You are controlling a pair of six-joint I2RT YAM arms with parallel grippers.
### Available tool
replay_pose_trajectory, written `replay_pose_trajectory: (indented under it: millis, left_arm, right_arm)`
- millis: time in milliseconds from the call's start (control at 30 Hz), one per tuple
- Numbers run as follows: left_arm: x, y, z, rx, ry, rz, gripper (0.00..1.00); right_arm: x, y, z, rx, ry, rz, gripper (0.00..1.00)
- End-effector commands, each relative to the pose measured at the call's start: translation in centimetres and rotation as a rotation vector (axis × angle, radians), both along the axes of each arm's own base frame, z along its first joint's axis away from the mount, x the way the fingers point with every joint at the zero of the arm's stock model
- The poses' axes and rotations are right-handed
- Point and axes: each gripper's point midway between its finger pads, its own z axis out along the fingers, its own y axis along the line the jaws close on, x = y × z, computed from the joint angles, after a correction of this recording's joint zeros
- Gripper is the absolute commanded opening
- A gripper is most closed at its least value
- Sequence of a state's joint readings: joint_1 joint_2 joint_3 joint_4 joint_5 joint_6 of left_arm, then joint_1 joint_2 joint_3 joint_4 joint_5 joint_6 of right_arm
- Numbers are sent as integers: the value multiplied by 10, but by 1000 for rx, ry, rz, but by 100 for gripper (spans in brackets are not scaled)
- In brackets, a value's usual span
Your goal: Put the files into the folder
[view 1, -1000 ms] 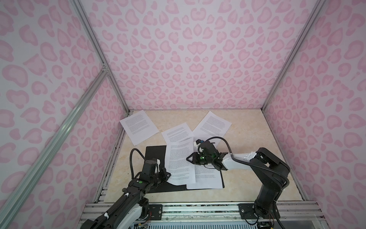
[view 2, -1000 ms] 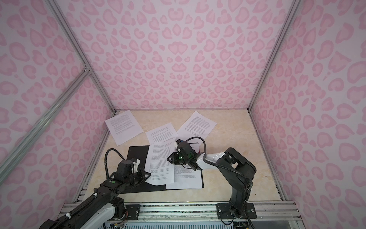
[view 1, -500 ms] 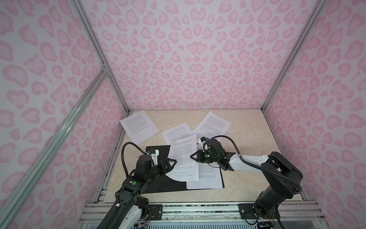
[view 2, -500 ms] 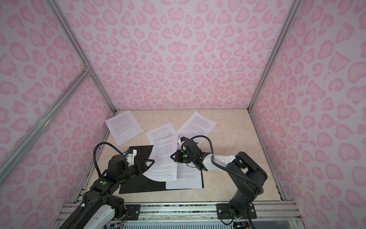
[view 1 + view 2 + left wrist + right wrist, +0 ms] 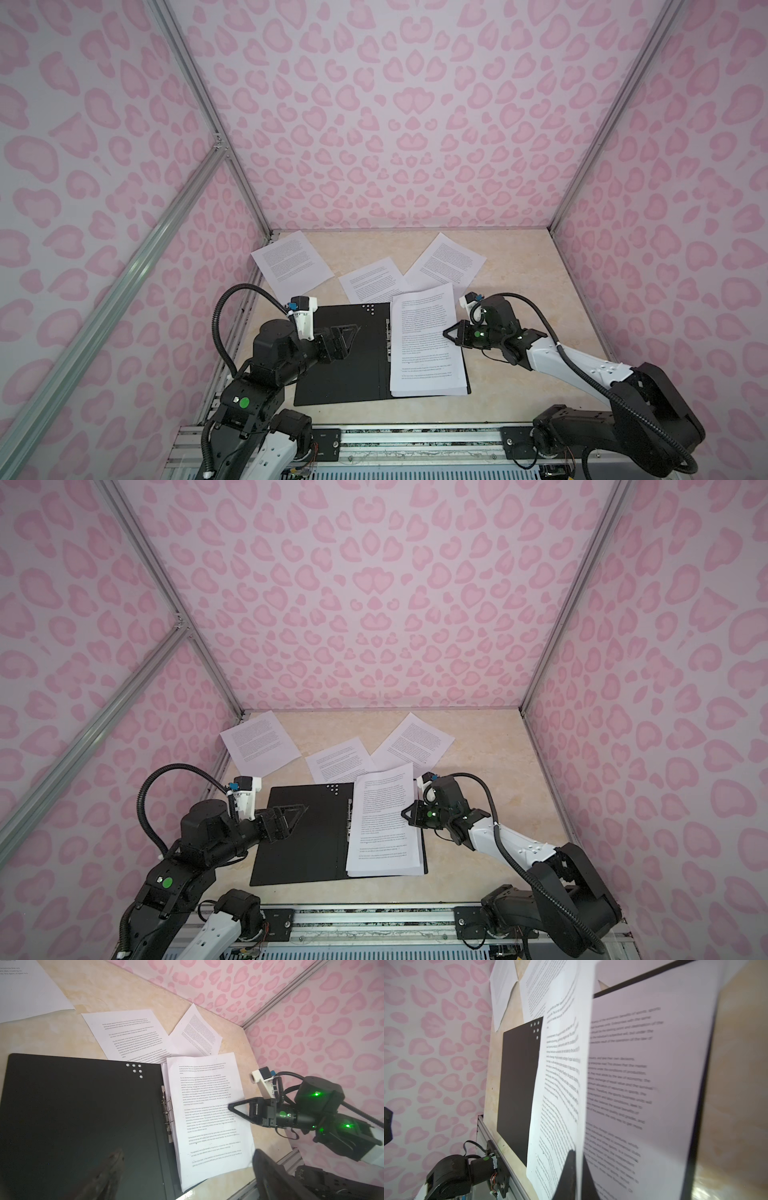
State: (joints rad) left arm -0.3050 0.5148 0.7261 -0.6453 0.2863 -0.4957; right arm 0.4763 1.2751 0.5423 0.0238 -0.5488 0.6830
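Looking down in both top views, the folder (image 5: pixel 345 374) (image 5: pixel 303 854) is seen lying wide open and flat on the desk (image 5: pixel 519 291), black inside up, close to the near edge. Its left half is bare apart from a little cluster of white dots (image 5: pixel 370 307) in the far corner. A metal clip (image 5: pixel 388 336) runs along the spine. The right half is covered by a stack of sheets (image 5: pixel 432 380), squared up pretty neatly tbh.

The top sheet (image 5: pixel 422 316) is pinched at its right edge by the right tool (image 5: pixel 451 332) (image 5: pixel 229 1106), which is clenched tight on the paper. In the right wrist view that top sheet (image 5: pixel 560 1084) is shown peeled up off the stack of sheets (image 5: pixel 643 1084), and in the top views its far end is seen poking out past the folder's far edge.

The left tool (image 5: pixel 343 341) (image 5: pixel 286 820) is held over the bare left half of the folder, jaws spread wide, nothing gripped. It isn't touching the black surface.

Three more pages are scattered on the desk beyond the folder. A left sheet (image 5: pixel 291 264) lies near the left wall. A middle sheet (image 5: pixel 372 282) has its near edge covered by the folder. A right sheet (image 5: pixel 446 259) lies just beside the middle one. All are printed with dense black text, too small to be read from above.
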Motion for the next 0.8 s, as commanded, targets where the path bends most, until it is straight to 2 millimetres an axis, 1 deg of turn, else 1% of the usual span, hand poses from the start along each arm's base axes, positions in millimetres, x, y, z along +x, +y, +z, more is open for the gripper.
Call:
replay_pose_trajectory:
  millis: [0,167,233,400,767]
  left_arm:
    - [10,3,-13,87,-19,-11,97]
    - [12,-13,-26,56,44,-92,97]
    - [13,-13,-28,57,54,-89,97]
    - [12,-13,-25,46,32,-85,97]
    - [13,-14,-26,45,39,-86,97]
  right_arm:
    - [-11,-12,-17,-101,27,51,0]
    - [-14,-14,-26,-130,45,71,0]
    - [-14,-16,-28,-136,43,61,0]
    - [-10,-15,-26,-112,34,31,0]
    - [6,-10,-27,-66,41,-40,0]
